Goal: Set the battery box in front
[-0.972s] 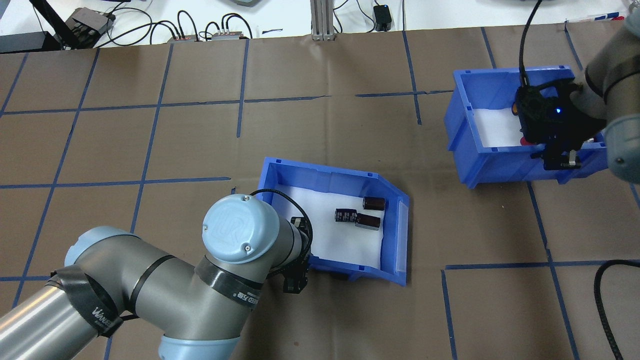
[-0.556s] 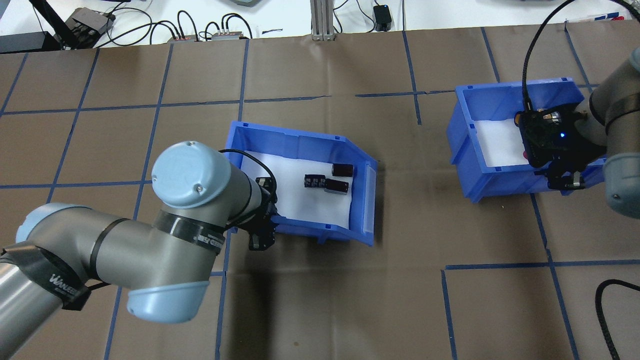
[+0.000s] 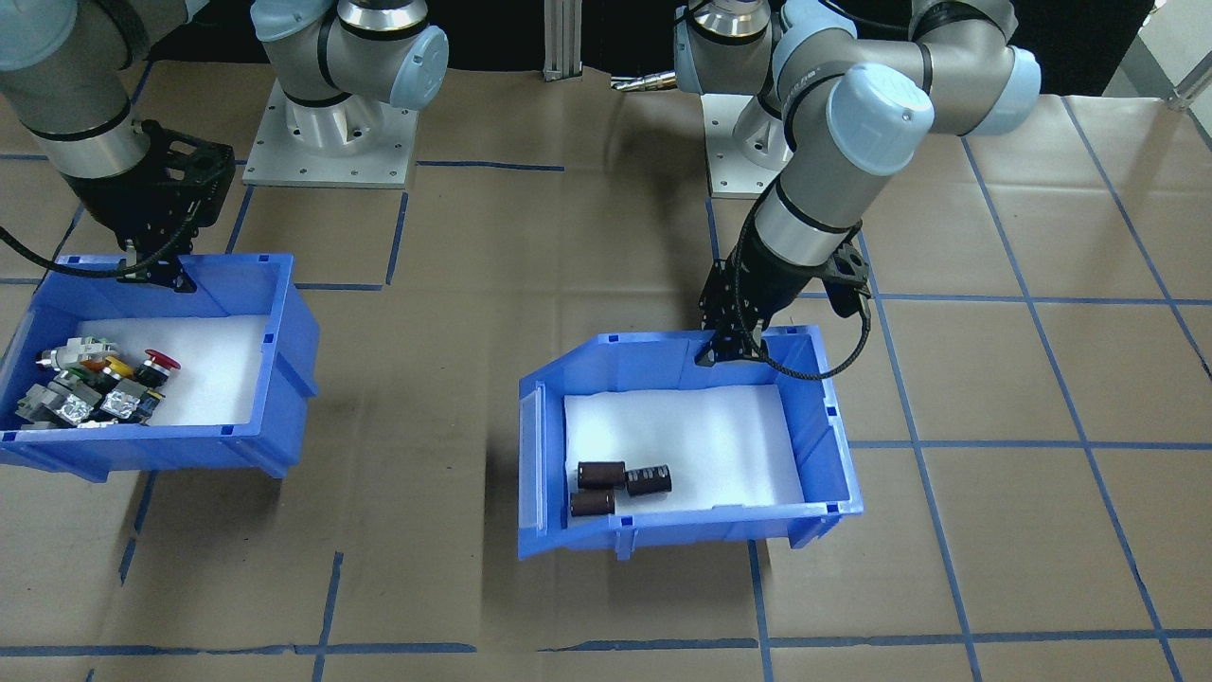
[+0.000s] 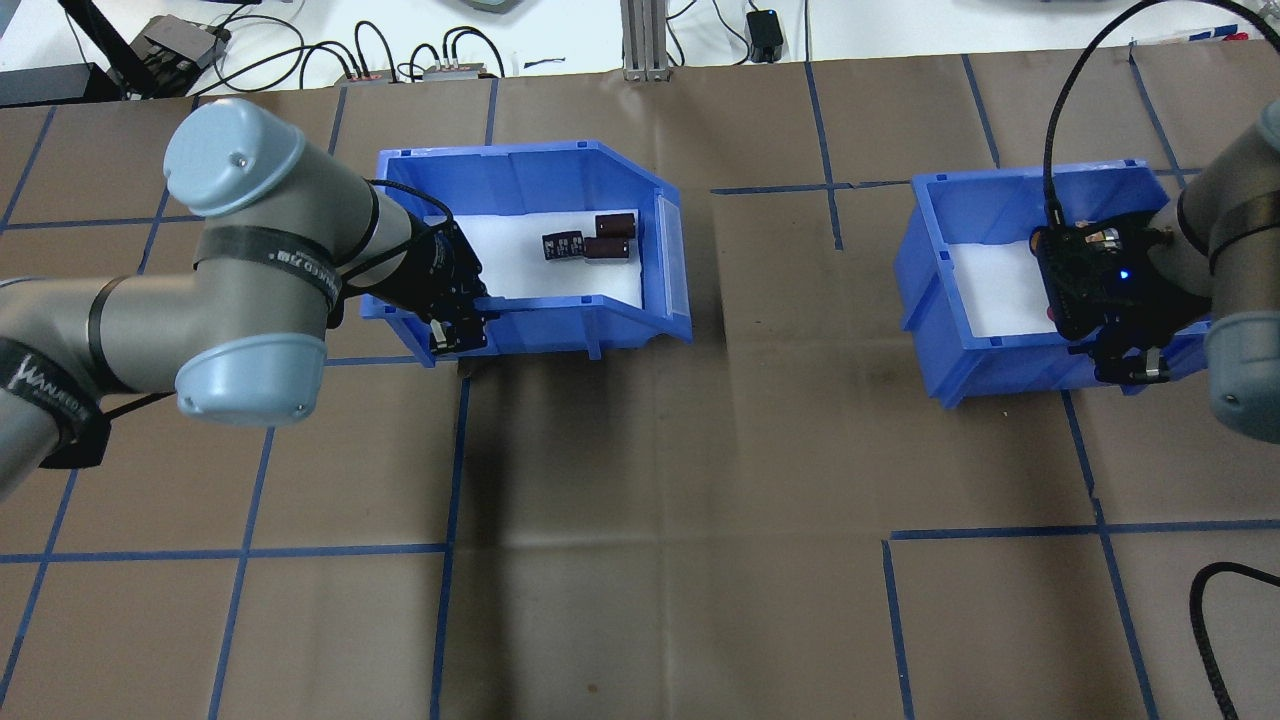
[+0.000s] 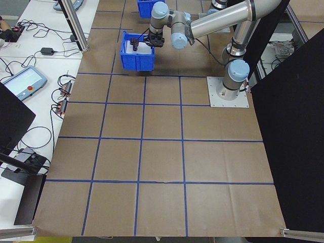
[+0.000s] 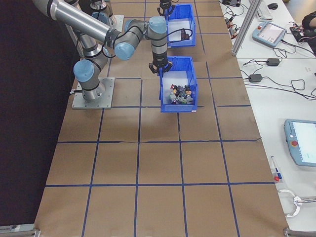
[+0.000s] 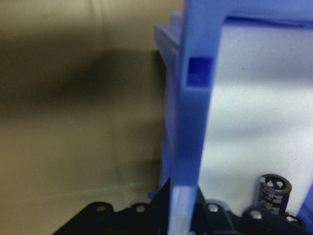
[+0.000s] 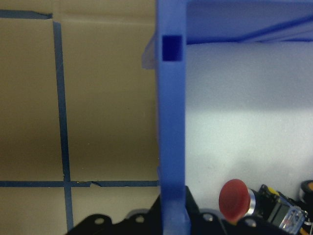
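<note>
The left hand (image 4: 460, 325) pinches the near wall of the battery box (image 4: 520, 170), which sits on the far left part of the brown tabletop (image 4: 640, 500) with three dark cylinders (image 4: 588, 244) lying on its white liner (image 4: 520, 270). The right hand (image 4: 1125, 350) is likewise clamped on the near wall of the second blue bin (image 4: 960, 340), which holds colourful push-button switches (image 3: 90, 384). From the left wrist camera the box's base appears slightly raised off the paper, though the blur there leaves this uncertain.
</note>
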You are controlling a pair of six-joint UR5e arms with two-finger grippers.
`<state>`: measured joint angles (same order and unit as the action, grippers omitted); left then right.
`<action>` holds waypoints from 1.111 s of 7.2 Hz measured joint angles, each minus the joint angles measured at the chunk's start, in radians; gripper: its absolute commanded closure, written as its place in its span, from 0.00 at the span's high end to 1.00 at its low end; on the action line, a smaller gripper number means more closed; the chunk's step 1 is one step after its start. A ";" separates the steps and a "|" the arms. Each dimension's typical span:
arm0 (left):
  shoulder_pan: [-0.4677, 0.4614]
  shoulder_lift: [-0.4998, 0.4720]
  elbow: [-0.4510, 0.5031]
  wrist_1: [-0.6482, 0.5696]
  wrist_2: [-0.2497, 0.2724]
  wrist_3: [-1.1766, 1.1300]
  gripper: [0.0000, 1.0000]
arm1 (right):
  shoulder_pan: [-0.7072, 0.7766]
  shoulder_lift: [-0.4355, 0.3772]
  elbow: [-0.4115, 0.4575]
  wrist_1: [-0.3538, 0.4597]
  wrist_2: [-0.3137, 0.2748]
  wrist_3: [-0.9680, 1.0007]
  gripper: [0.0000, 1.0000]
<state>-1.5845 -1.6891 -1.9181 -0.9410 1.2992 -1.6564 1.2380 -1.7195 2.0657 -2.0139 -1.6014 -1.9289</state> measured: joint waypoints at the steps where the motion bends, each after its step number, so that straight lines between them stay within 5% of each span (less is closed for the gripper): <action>1: -0.019 -0.082 0.080 0.001 -0.005 -0.002 0.00 | 0.000 0.000 0.001 0.000 -0.001 0.001 0.00; 6: -0.191 -0.297 0.271 0.095 -0.021 -0.197 0.00 | 0.000 -0.007 0.033 0.001 -0.003 0.008 0.00; 7: -0.206 -0.314 0.277 0.135 -0.039 -0.224 0.62 | 0.000 -0.009 0.037 0.001 -0.004 0.010 0.00; 8: -0.213 -0.320 0.277 0.156 -0.048 -0.233 0.89 | 0.001 -0.011 0.041 0.001 -0.004 0.013 0.00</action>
<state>-1.7978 -2.0089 -1.6414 -0.7850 1.2514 -1.8896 1.2387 -1.7302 2.1063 -2.0127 -1.6058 -1.9162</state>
